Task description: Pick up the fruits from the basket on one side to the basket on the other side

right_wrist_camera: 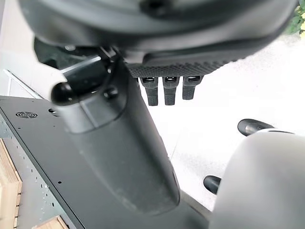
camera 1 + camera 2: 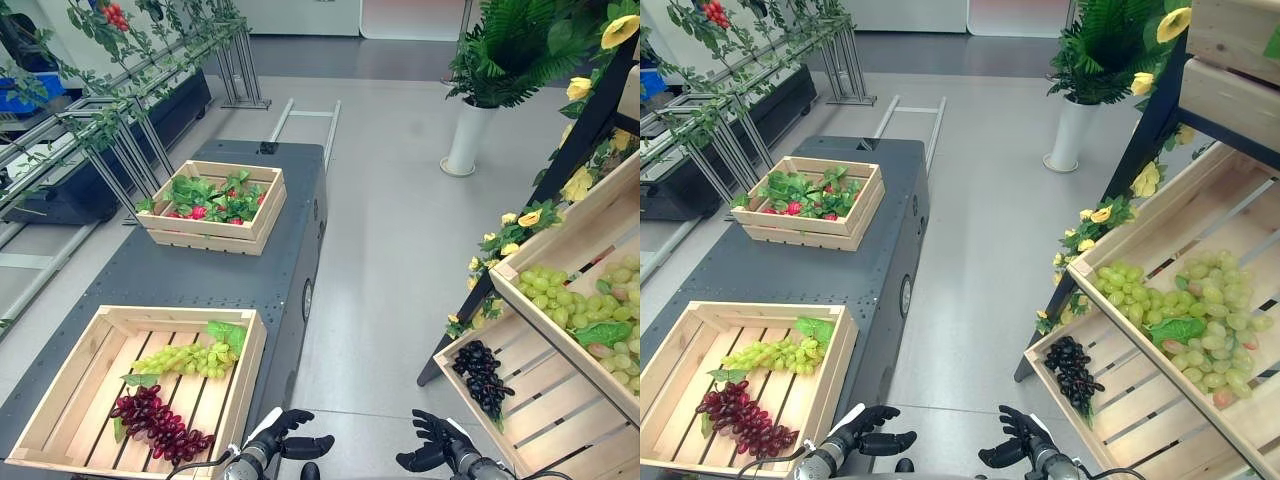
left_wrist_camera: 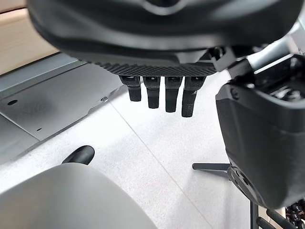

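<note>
Both dark hands hang low in front of the robot, the left hand (image 2: 283, 432) and the right hand (image 2: 432, 443) near each other over the pale floor, fingers loosely extended and holding nothing. Neither is near any fruit, so this looks like the pause before a pick.

On the robot's left, a slatted light-wood crate (image 2: 62, 420) sits on the dark grey tabletop (image 2: 215, 275), holding a bunch of green grapes (image 2: 187, 359) and, nearer the robot, a bunch of dark red grapes (image 2: 155, 418). A second wooden crate of leafy greens and red fruit (image 2: 212, 204) stands farther back on the same surface. On the right, a tilted wooden shelf bin (image 2: 545, 400) holds a bunch of black grapes (image 2: 482, 376), with a heap of pale green grapes (image 2: 600, 315) in the bin above.

I'd judge the next move calls for one hand to reach into a crate and curl around a bunch by its body, probably the left toward the red grapes, which lie closest.
</note>
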